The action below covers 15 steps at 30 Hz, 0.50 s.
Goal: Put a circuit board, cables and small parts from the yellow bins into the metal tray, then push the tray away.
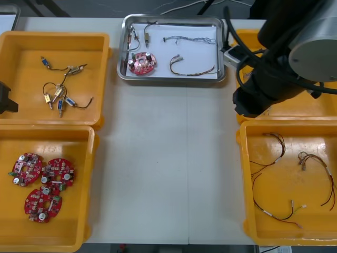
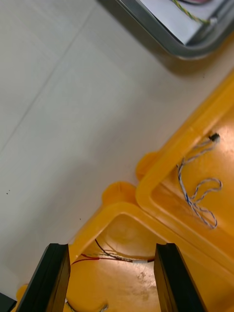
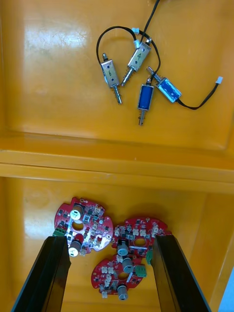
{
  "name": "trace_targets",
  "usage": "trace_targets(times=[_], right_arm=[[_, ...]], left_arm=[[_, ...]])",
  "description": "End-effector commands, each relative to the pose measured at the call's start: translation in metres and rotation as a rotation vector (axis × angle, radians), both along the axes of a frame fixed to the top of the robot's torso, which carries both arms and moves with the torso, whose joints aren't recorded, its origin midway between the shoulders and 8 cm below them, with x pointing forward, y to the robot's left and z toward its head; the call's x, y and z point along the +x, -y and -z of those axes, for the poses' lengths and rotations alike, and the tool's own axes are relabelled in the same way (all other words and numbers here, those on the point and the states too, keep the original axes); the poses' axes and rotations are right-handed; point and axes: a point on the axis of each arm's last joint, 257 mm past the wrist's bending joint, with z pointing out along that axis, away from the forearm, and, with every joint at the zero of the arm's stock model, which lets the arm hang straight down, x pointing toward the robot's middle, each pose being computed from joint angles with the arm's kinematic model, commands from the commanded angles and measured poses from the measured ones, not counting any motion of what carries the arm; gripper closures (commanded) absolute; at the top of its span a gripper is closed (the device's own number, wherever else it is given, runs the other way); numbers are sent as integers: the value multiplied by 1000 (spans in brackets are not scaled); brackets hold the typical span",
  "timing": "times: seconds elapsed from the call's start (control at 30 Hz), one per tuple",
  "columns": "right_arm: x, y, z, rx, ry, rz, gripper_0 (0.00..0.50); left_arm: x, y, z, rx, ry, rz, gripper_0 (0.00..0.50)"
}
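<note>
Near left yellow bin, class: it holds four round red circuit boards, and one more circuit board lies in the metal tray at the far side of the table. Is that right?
Not quite. The front view shows three round red circuit boards in the near left yellow bin, not four. One more circuit board does lie in the metal tray at the far side of the table.

Electronics workshop: circuit boards (image 1: 27, 168), yellow bins (image 1: 26, 50)

Pale bench (image 1: 168, 158) front and centre, plain and evenly lit, with a thin seam (image 2: 48, 79) cutting across its top. Past the far edge, dark floor (image 1: 79, 8).
</note>
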Motion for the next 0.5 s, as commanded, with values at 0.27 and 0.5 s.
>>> trace_targets(times=[0.27, 0.5], right_arm=[[-38, 92, -3, 138, -58, 324, 0], [-62, 138, -3, 178, -95, 465, 0]], left_arm=[[-4, -8, -11, 68, 21, 78, 0], [-4, -8, -11, 68, 21, 78, 0]])
